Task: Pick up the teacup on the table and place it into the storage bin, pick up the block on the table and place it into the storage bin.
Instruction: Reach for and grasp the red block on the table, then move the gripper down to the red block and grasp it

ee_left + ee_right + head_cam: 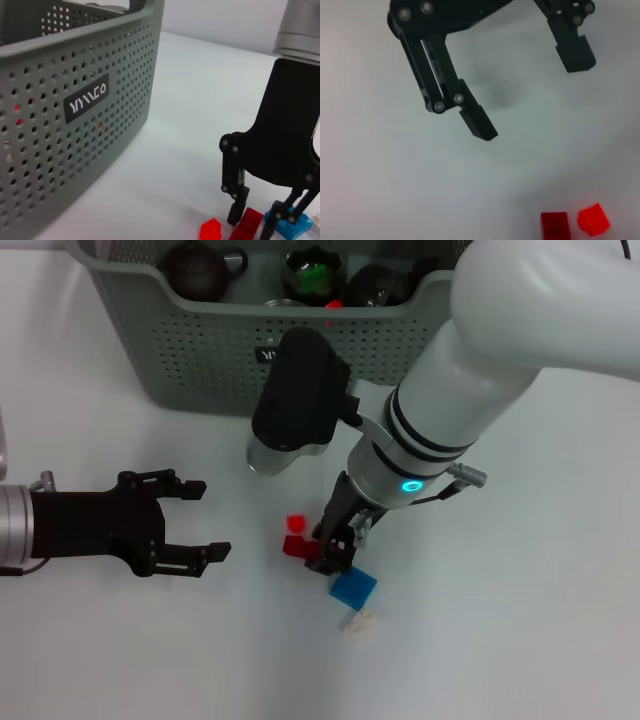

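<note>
Sitting nearest on the white table [520, 640] is a little cluster of blocks: a pale whitish block [361, 626], then a blue block [353, 587] just behind it, then a dark red block [297, 546] with a smaller bright red block [295, 524] right next to it. The two reds look glossy and a bit see-through.

The right pincer [335, 552] is down in that cluster, pointing at the table, its black fingers spread a bit. From the left wrist view one finger stands just beside the dark red block and the other is against the blue block. It isn't closed on anything that I can see. The right arm comes down from the upper right, with a lit teal ring near the wrist.

The left pincer [205, 520] hangs over bare table off to the left of the blocks, lying level, fingers wide apart and holding nothing.

Farthest back is the storage bin [200, 350], grey-green with rows of round holes and a small black label with white lettering. Inside it there's a dark brown teapot [200, 268], a dark teacup [313, 273] with something green in it, and another dark rounded piece I can't identify.
</note>
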`<state>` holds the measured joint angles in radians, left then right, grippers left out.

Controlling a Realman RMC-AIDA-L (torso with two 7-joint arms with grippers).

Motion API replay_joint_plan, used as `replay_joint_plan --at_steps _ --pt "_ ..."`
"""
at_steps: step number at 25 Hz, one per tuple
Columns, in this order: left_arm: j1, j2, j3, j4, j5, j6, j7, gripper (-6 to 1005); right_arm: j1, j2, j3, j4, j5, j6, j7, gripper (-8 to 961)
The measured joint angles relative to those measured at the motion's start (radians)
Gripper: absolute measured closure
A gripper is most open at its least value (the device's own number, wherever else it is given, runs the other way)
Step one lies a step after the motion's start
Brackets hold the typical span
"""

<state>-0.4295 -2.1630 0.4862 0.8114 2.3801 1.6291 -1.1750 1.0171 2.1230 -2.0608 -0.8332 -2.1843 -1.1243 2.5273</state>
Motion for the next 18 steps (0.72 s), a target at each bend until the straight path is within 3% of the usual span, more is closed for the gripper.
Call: replay_joint_plan --at_steps 3,5,13,18 --pt "0.0 -0.001 0.0 0.0 0.0 0.0 0.001 125 0.001 -0.001 0.0 0.005 -0.003 0.001 0.015 500" --pt "0.0 -0.001 0.0 0.0 0.001 0.0 0.001 125 0.002 -0.003 0.0 0.008 -0.004 0.002 0.021 649" --pt "0.001 0.0 -0.003 0.001 0.001 0.002 0.0 126 -0.013 -0.016 0.031 -0.052 -0.007 -0.032 0.03 759" --pt "0.005 0.003 -0.007 0.006 0.002 0.008 0.0 125 -0.086 -0.027 0.243 -0.247 -0.05 -0.229 0.017 760"
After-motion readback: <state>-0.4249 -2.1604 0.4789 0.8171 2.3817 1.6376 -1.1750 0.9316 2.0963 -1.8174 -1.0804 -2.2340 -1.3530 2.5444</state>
